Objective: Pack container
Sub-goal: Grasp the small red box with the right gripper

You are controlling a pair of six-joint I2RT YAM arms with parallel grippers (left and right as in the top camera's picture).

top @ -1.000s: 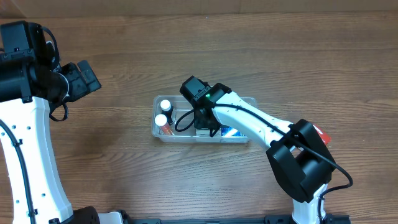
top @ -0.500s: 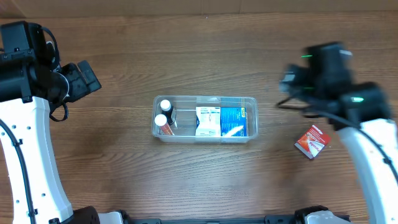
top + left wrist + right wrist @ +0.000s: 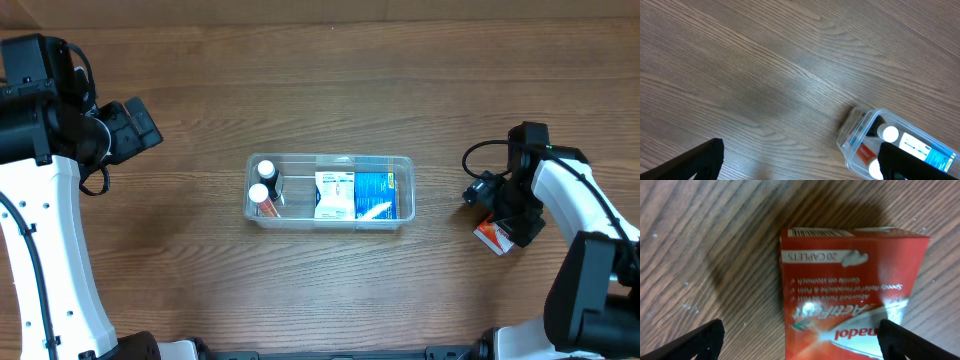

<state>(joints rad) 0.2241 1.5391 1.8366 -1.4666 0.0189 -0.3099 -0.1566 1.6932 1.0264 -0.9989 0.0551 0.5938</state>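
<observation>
L gripper [image 3: 800, 167]: far left of the table [image 3: 200, 280], well apart from the container [image 3: 408, 172]. Fingers spread wide, nothing between them.

Container: table centre, long axis L-R, upright, clear walls. Contents, L to R: 2 white-capped bottles [image 3: 265, 170] at the L end, 1 white box [image 3: 334, 192] mid, 1 blue box [image 3: 376, 195] at the R end.

R gripper [image 3: 800, 345]: near the table's R edge, well apart from the container, over a red box [image 3: 850, 280] lying flat on the wood. Fingers spread wide, box not pinched. Contact w/ the box: cannot tell.
</observation>
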